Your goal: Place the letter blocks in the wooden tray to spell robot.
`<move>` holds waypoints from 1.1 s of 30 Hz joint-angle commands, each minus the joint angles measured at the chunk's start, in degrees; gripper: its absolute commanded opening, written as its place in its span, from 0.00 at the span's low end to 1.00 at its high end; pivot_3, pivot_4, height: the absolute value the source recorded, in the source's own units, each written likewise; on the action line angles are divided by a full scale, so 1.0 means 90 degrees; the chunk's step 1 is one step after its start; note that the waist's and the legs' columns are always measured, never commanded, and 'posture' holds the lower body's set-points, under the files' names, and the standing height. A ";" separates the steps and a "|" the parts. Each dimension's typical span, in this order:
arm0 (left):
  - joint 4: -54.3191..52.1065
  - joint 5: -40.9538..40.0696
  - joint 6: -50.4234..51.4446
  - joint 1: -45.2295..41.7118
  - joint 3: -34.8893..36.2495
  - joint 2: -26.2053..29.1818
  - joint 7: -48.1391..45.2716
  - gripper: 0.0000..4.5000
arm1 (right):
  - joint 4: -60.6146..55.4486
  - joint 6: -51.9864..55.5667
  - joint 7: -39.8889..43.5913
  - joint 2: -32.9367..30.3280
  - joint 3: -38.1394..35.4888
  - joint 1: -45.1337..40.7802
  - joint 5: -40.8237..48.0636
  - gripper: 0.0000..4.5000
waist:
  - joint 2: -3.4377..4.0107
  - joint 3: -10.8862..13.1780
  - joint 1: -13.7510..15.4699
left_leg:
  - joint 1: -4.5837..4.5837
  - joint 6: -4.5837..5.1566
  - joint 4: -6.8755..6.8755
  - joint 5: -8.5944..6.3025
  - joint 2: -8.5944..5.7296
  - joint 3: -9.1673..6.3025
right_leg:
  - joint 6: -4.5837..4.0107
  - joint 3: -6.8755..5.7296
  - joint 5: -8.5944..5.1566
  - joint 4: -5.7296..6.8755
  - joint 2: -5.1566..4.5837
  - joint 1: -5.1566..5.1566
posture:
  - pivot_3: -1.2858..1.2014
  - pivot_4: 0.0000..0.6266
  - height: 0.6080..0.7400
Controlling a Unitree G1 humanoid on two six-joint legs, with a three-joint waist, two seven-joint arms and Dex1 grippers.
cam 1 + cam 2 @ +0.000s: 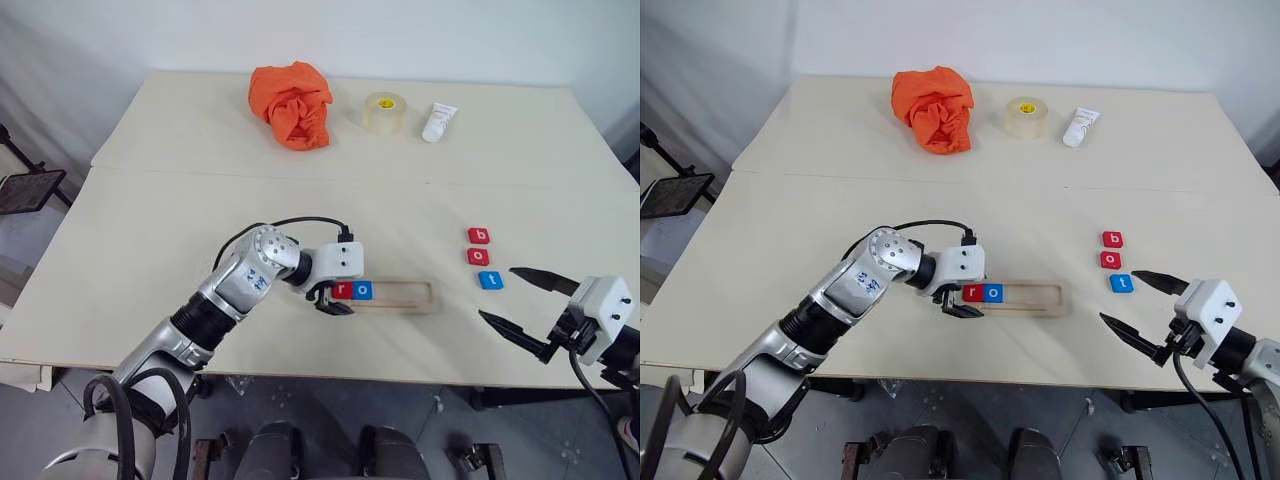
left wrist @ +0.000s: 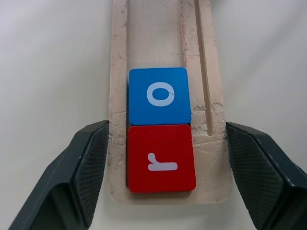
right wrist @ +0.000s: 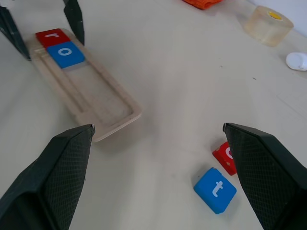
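Tray: r and o butted at its left end — room for three more.
Left hand: closed on the tray's sides, straddling r.
Right hand: open, near t.

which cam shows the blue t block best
The right wrist view: the blue t block lies close, its letter plain, between the open right gripper fingers. Both eye views show it small, on the table beside the red blocks.
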 commanded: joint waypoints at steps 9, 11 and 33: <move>-0.0561 -0.0031 0.0610 0.0140 0.0091 -0.0117 0.0158 1.00 | -0.0007 0.0060 0.0020 -0.0050 -0.0110 -0.0301 0.0091 1.00 | 0.0000 0.0000 0.0005 | 0.0000 0.0001 0.0001 0.0000 0.0000 -0.0001 | 0.0000 0.0000 0.0000 0.0002 0.0000 0.0000 | 0.52 0.24 1.00; -0.0644 -0.0032 0.0483 0.0200 0.0187 -0.0096 0.0252 1.00 | -0.0018 0.0091 0.0031 -0.0052 -0.0113 -0.0315 0.0089 1.00 | 0.0000 0.0000 0.0008 | 0.0000 0.0001 0.0001 0.0000 0.0000 -0.0001 | 0.0000 0.0000 0.0000 0.0002 0.0000 0.0000 | 0.52 0.24 1.00; -0.0715 -0.3182 -0.3531 0.3382 0.4075 -0.0092 -0.0336 1.00 | -0.0203 0.2757 -0.2439 0.0459 -0.0288 -0.0789 0.0153 1.00 | 0.0013 -0.0006 -0.0129 | 0.0006 0.0000 0.0004 0.0000 0.0002 -0.0011 | -0.0001 0.0003 0.0000 0.0009 -0.0009 0.0006 | 0.52 0.24 1.00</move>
